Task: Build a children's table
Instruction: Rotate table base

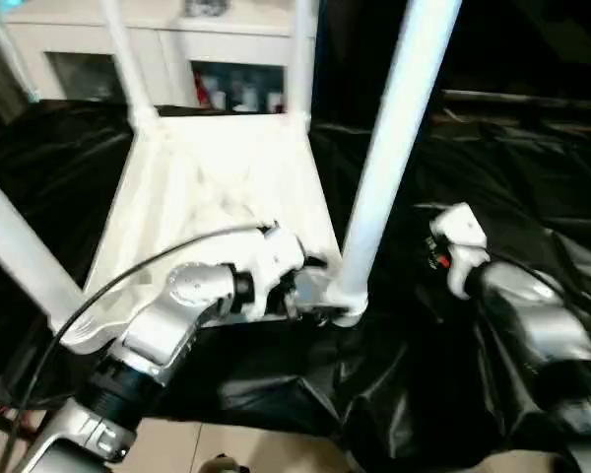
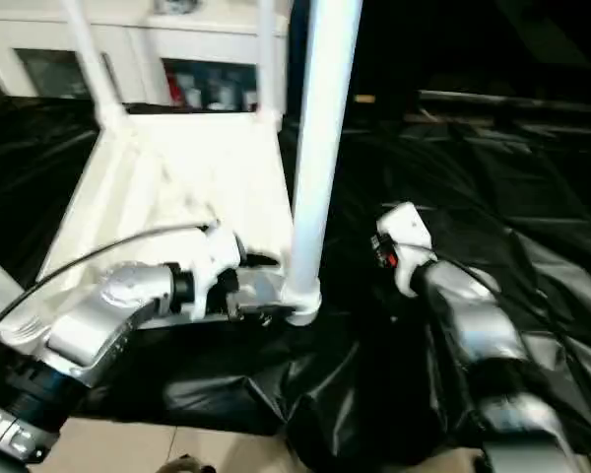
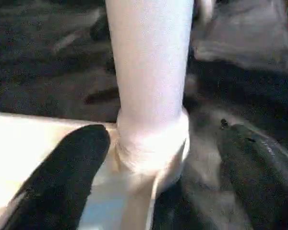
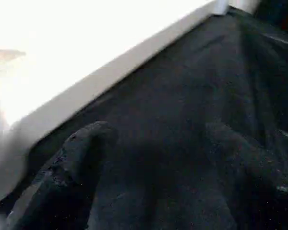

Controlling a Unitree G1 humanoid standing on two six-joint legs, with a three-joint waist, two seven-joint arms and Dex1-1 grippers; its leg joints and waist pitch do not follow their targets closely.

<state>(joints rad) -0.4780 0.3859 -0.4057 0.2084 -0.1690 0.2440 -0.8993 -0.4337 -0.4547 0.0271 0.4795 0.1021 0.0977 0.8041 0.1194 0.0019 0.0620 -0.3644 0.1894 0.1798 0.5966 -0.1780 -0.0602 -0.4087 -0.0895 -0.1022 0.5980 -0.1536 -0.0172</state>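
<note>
Tabletop point(image 1: 217, 187) & legs point(image 1: 399, 128): plain white, no pattern. Work table cover point(image 1: 512, 168): glossy black. My forearms point(image 1: 163, 325) silver; my left gripper point(image 3: 153, 191) fingers point(image 3: 62, 177) black.

Tabletop point(image 1: 217, 187) smooth white plastic; drape point(image 1: 532, 168) glossy black.

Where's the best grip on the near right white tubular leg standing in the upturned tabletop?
Probably low on the white tubular leg, just above its rounded corner socket, coming from the side with fingers spanning the round tube. It stands upright, and the open left gripper already straddles that spot.
</note>
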